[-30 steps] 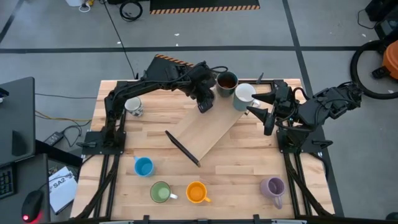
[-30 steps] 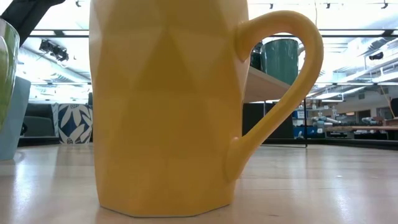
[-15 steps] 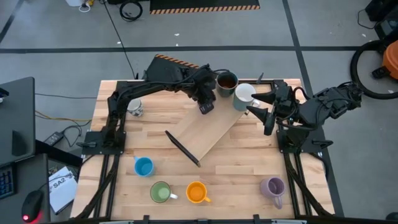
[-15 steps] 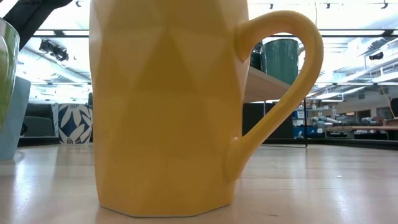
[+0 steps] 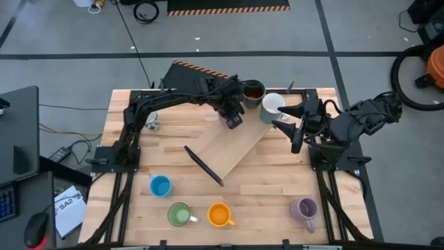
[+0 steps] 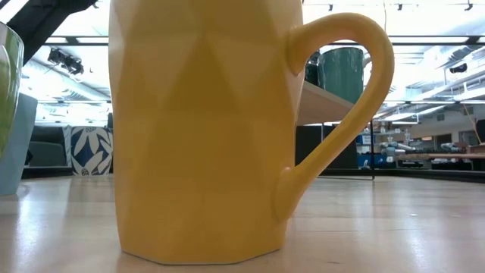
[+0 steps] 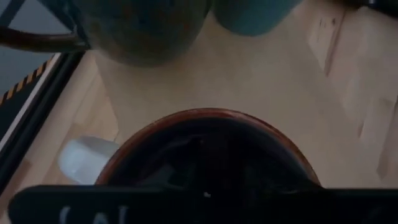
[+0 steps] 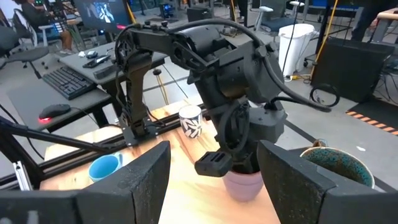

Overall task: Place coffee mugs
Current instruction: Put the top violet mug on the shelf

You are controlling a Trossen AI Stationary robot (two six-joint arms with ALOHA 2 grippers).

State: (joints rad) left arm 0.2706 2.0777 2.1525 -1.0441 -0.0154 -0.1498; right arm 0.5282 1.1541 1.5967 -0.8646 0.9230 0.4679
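Observation:
My left gripper (image 5: pixel 234 117) reaches over the far end of a raised wooden board (image 5: pixel 229 149) and is shut on a lilac mug (image 8: pixel 244 180), which the gripper hides in the high view. Just beyond stand the dark mug with brown inside (image 5: pixel 252 90) and a mug that is teal outside and white inside (image 5: pixel 272 107), both upright on their bases. My right gripper (image 5: pixel 288 123) hovers open at the board's right end, pointing at them; its fingers frame the right wrist view (image 8: pixel 214 149). My left gripper comes at the lilac mug from above, pointing down. One finger (image 8: pixel 214 163) lies against the outside of the wall at the rim (image 8: pixel 233 175); the other finger also shows, in front of the mug's near rim. The mug stays upright; whether its base touches the board cannot be seen.
A white patterned mug (image 5: pixel 150 120) stands by the left arm's base. Blue (image 5: pixel 160 185), green (image 5: pixel 180 214) and orange (image 5: pixel 219 214) mugs line the near edge, with a second lilac mug (image 5: pixel 304 208) near right. The orange mug (image 6: pixel 204 129) fills the low view.
My left gripper has come down a little, carrying the lilac mug with it. Nothing else has shifted.

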